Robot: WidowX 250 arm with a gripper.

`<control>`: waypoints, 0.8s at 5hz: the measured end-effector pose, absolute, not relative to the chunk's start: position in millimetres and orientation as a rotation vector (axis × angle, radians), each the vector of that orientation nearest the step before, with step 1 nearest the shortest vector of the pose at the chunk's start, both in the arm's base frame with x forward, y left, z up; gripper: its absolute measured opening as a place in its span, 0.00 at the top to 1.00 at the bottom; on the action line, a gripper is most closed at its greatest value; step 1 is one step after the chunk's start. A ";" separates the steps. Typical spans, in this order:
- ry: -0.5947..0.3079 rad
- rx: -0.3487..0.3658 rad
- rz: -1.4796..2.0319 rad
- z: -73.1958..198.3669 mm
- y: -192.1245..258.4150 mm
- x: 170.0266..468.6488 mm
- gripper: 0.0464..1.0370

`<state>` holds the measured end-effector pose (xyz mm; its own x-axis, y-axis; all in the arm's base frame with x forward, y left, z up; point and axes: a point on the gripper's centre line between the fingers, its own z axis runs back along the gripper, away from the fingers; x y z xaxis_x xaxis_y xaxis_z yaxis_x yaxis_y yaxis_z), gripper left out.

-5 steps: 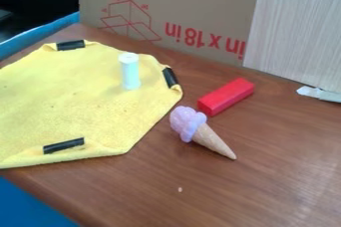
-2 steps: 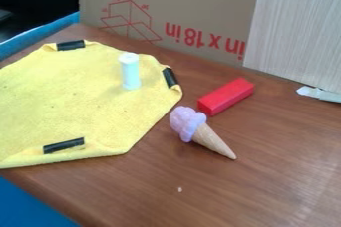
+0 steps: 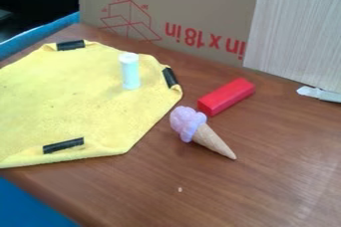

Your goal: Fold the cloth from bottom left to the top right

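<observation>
The yellow cloth [image 3: 73, 101] lies spread over the left part of the brown table, its left side running past the view's left edge. Strips of black tape mark its top left, its right corner and its bottom edge. Near those tapes the cloth's edges look turned over. A white cylinder [image 3: 130, 71] stands upright on the cloth's upper right part.
Right of the cloth lie a red block [image 3: 226, 96] and a toy ice cream cone [image 3: 202, 132]. A cardboard box [image 3: 193, 2] and a pale wood-grain panel [image 3: 296, 27] stand along the back of the table [image 3: 266, 186]. A whitish object [image 3: 319, 93] lies at the right edge.
</observation>
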<state>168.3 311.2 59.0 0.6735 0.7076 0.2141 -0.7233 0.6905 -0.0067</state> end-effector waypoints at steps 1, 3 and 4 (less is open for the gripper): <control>-0.154 0.033 0.842 62.4 303.8 166.3 0.98; -0.046 -0.026 0.954 106.8 268.9 198.9 0.99; 0.009 -0.036 0.976 120.4 239.7 225.0 0.99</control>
